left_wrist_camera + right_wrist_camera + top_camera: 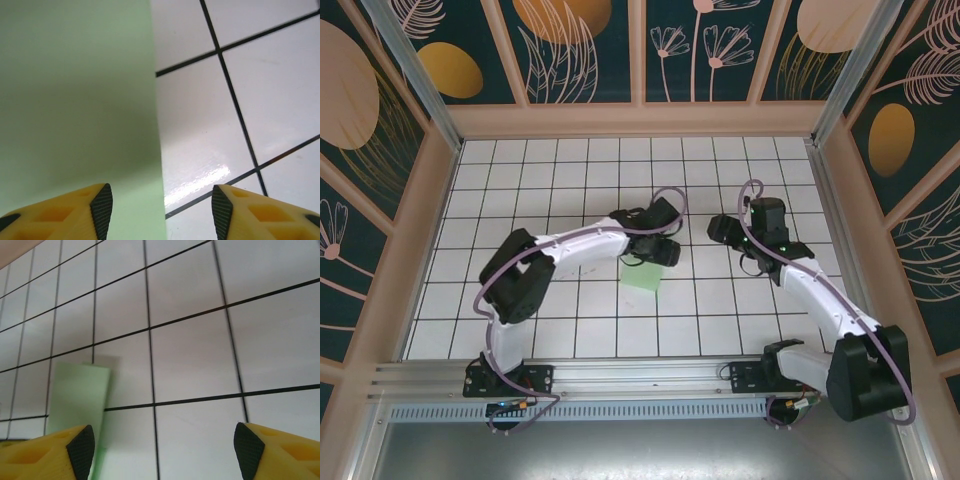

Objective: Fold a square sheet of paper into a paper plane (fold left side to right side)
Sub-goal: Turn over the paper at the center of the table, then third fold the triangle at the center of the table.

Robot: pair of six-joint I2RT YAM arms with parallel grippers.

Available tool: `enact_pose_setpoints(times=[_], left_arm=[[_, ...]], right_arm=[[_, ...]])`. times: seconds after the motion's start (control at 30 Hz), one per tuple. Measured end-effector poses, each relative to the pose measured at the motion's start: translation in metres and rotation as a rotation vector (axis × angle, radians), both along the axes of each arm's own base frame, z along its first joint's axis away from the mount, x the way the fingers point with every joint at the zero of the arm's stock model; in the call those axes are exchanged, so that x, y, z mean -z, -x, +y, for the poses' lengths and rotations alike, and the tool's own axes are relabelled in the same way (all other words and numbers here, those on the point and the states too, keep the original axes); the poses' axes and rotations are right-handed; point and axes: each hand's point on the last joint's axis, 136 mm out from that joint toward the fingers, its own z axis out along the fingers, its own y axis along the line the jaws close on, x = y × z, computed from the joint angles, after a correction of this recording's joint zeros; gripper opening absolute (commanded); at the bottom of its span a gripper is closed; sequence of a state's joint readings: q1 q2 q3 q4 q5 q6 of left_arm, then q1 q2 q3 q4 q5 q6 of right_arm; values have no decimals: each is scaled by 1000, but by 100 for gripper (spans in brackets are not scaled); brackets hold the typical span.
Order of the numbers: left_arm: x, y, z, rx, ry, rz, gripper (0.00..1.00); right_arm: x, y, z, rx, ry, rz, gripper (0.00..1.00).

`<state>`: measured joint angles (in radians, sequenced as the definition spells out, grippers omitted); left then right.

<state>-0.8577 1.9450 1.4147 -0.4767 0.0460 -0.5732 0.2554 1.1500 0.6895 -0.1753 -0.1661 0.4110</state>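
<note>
White-tiled table [570, 330]: square sheet of paper [642, 277], folded narrow, lies just at 7 o'clock of left gripper [663, 252], jaws wide, empty. Wrist cam: long edge runs 12–6 betw. fingers. Right gripper [723, 230], also wide, sits farther, at 2 o'clock.

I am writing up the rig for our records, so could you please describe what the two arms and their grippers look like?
The left arm and right arm have white links with bulky black joints, and a lilac cable loops along each. The left gripper and right gripper carry yellow-orange fingers with moulded pockets, tipped with black textured pads.
</note>
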Motion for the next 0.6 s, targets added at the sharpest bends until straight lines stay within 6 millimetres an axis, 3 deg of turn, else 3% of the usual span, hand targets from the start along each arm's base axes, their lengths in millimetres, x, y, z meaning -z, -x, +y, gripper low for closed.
enact_pose_setpoints(times=[0.27, 0.33, 0.47, 0.6], left_arm=[[-71, -32, 63, -138, 308, -115, 64], [-78, -40, 78, -169, 366, -137, 64], [-55, -40, 93, -195, 419, -95, 65], [-25, -29, 89, -182, 434, -10, 64]], right_arm=[[18, -9, 69, -169, -192, 45, 70], [27, -10, 88, -208, -218, 74, 70], [39, -23, 119, -266, -252, 101, 68], [42, -37, 135, -295, -277, 94, 67]])
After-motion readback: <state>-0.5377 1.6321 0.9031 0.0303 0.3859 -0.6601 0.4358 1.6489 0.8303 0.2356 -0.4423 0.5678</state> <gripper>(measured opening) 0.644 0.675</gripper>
